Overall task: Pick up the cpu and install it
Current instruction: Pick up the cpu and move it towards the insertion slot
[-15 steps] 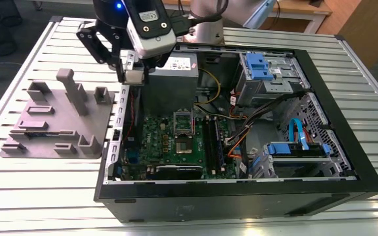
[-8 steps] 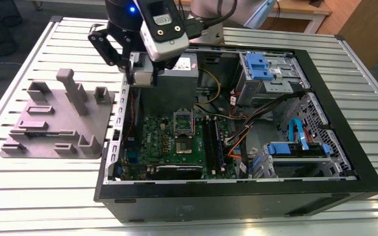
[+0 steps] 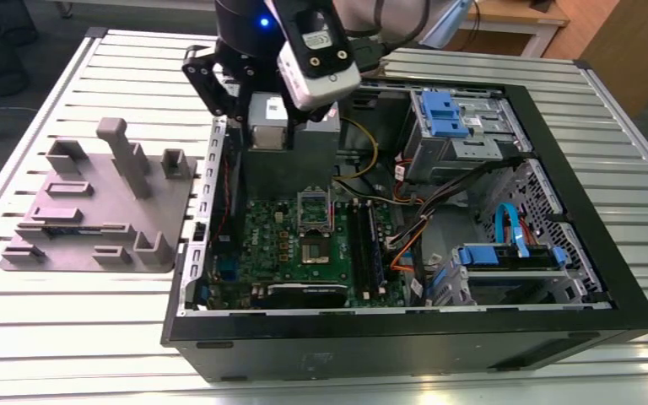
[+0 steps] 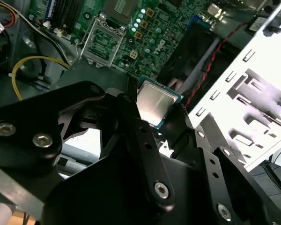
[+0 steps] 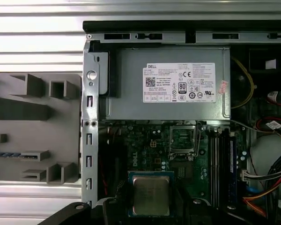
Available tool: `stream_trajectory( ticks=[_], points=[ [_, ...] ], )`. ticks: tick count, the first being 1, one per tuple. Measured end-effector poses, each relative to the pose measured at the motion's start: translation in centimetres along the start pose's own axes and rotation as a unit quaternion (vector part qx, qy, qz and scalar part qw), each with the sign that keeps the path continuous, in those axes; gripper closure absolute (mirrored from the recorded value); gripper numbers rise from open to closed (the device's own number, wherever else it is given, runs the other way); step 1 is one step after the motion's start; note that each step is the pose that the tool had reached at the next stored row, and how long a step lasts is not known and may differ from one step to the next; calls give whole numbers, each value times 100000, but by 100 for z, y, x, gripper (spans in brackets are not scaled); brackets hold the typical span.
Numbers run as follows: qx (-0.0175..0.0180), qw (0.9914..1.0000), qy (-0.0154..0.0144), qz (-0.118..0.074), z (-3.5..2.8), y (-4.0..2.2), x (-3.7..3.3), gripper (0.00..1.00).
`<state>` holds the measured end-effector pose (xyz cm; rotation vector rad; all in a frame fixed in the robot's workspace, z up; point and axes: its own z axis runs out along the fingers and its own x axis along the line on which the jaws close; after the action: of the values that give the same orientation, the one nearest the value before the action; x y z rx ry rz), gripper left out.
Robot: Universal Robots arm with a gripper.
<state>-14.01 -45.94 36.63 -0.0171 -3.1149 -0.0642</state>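
**Pick-up done, installation outstanding.** The black linkage-fingered gripper (image 4: 155, 107) is pinched on the cpu (image 5: 151, 196), a small flat square chip with a shiny silver-grey metal top and a thin greenish rim. In both wrist views a dark finger bears on each of two opposite edges, and the chip rides between the tips, clear of everything beneath it.

Seen from the room, the hand hangs over an open black tower computer case (image 3: 414, 333) lying on its side. Directly under the hand sits a grey boxy power supply (image 5: 126, 84) with a white label. Beyond that, lower than the hand and apart from it, lies the green motherboard (image 3: 290, 253) with its silver-framed socket (image 5: 183, 140), which looks unoccupied. On this reading the chip has been lifted and brought over the case, and seating it in the socket is not yet done.

Long black memory sticks (image 5: 218, 164) stand beside the socket. Out to one side of the hand, outside the case wall, rests a grey moulded parts fixture (image 3: 88, 211). Everything stands on a white ribbed metal table (image 3: 31, 321), and pale wooden furniture (image 3: 617, 42) stands past the table's far corner.
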Motion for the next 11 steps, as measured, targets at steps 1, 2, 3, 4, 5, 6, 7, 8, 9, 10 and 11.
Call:
stream_trajectory(
  ticks=[1,2,3,4,5,6,7,8,9,10,11],
  points=[
    [-3,100000,-2,1,2,0,-22,53],
    [1,100000,-4,-5,4,0,-38,53],
    [-7,100000,-7,-7,6,0,-46,53],
    [-1,100000,-6,-6,6,-1,-47,53],
    [3,100000,-3,1,6,-1,-47,53],
    [8,100000,-1,5,7,-1,-47,53],
    [-1,100000,-6,0,8,-3,-48,53],
    [8,100000,0,-6,8,-8,-49,53],
    [8,100000,0,-8,10,-17,-50,53],
    [3,100000,-3,-5,12,-26,-51,53],
    [4,100000,-1,-4,14,-34,-53,53]
  ],
)
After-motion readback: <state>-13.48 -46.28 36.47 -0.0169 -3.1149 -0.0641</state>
